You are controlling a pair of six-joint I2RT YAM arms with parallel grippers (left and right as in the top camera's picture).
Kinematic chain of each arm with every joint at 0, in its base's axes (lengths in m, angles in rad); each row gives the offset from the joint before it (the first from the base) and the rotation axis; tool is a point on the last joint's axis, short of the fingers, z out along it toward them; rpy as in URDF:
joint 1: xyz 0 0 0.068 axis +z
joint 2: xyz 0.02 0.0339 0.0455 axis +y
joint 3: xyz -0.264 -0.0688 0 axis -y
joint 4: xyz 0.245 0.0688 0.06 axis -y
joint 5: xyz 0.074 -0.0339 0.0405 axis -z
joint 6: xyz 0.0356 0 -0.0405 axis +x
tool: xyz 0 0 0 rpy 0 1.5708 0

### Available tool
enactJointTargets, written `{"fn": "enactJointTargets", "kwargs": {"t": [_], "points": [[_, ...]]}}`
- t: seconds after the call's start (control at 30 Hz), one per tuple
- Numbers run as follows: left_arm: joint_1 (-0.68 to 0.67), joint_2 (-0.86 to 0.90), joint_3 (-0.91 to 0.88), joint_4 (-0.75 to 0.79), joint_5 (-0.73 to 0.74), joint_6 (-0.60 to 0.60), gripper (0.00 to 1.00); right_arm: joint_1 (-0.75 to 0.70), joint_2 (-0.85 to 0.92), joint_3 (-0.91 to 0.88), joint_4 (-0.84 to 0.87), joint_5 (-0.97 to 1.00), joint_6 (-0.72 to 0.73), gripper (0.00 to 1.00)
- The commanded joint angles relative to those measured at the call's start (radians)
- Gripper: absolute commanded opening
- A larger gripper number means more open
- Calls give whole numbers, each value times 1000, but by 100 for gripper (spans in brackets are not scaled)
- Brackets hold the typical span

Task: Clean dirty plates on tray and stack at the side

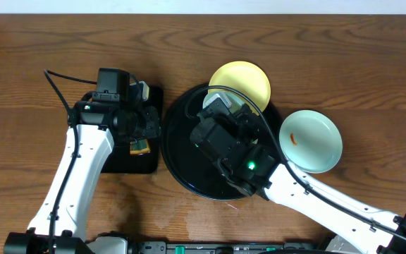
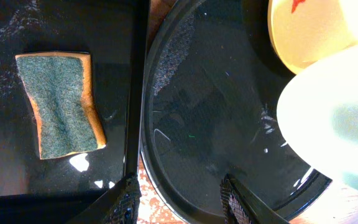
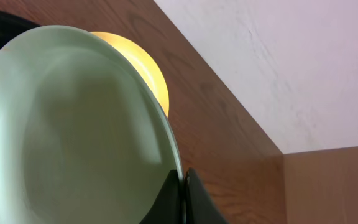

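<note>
Our right gripper [image 3: 184,182] pinches a mint plate [image 3: 73,137] by its rim above the tray [image 2: 210,124], presumably for wiping; our left gripper [image 2: 180,202] hangs open near the sponge [image 2: 64,102].

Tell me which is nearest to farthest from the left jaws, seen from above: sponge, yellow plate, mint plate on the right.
1. Sponge: just beneath, on the small tray.
2. Yellow plate: right, at the round tray's far rim.
3. Mint plate: farthest right, beside that tray.

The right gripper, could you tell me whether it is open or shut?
Shut: the right gripper pinches the rim of the mint plate between its fingers.
</note>
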State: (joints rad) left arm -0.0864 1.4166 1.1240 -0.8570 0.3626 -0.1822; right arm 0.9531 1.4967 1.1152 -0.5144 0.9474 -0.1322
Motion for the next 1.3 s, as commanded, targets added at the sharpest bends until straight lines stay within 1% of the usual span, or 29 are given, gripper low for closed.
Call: {"fn": "enactJointTargets", "kwargs": {"t": [0.0,1.27], "points": [[5,-5,12,-2,-9,10,45,11,-27,18,4,36,-5,1],[5,-5,12,-2,-9,10,45,11,-27,18,3,35,12,1]]}}
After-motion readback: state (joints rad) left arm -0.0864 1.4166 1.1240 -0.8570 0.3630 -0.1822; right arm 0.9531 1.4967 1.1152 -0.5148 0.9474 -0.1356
